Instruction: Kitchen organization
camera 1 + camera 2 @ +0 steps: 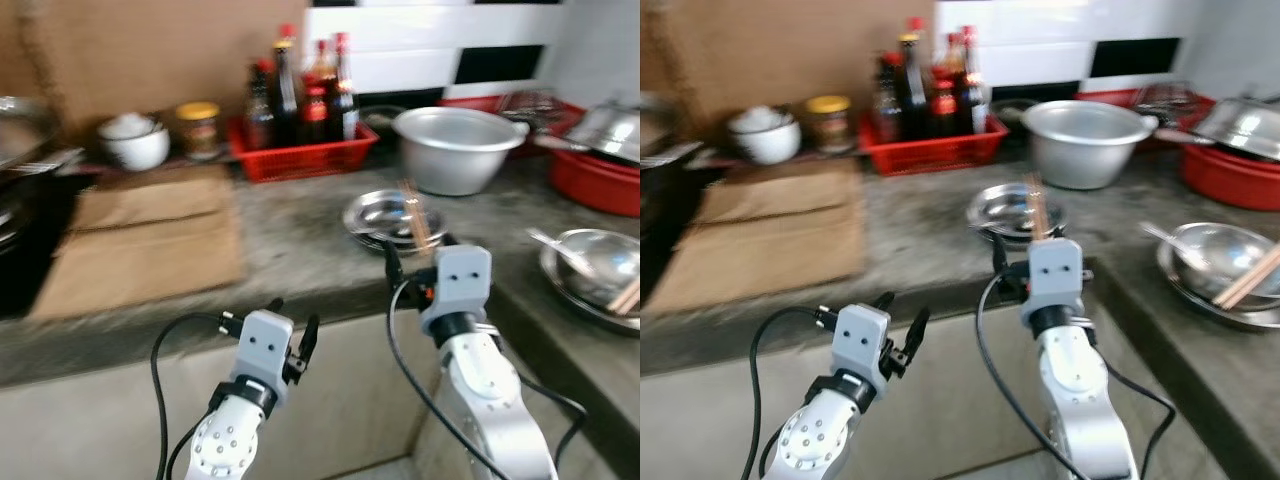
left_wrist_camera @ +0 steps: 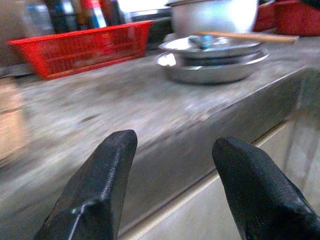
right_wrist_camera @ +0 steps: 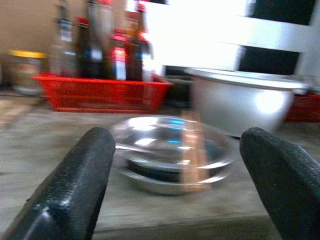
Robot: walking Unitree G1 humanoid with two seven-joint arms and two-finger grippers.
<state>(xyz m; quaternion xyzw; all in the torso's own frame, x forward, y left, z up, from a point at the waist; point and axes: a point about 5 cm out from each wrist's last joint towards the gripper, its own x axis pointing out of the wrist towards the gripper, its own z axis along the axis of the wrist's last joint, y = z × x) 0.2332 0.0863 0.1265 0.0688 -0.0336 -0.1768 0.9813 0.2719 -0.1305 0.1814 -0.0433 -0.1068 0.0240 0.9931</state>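
Right wrist view gives us the stacked steel plates [image 3: 172,155] straight ahead between the spread fingers [image 3: 75,185] of our right tool [image 1: 418,262], with chopsticks [image 3: 192,150] laid across the top plate. The plates sit on the grey counter [image 1: 290,240], near its front edge. Our right tool hangs just in front of that edge, close to the plates, gripping nothing. Just behind the plates stands a large metal pot [image 1: 458,148]. Behind and to the left of them is a red basket [image 1: 300,155] full of dark bottles [image 1: 300,95]. Well to the left of the plates lies a brown board [image 1: 145,240], with a white bowl [image 1: 133,140] and a jar [image 1: 199,128] behind it. To the right of the plates rests a steel bowl [image 1: 595,270]. Our left tool [image 1: 296,335] hovers just in front of the counter edge, left of the plates, its fingers [image 2: 95,190] apart and empty.
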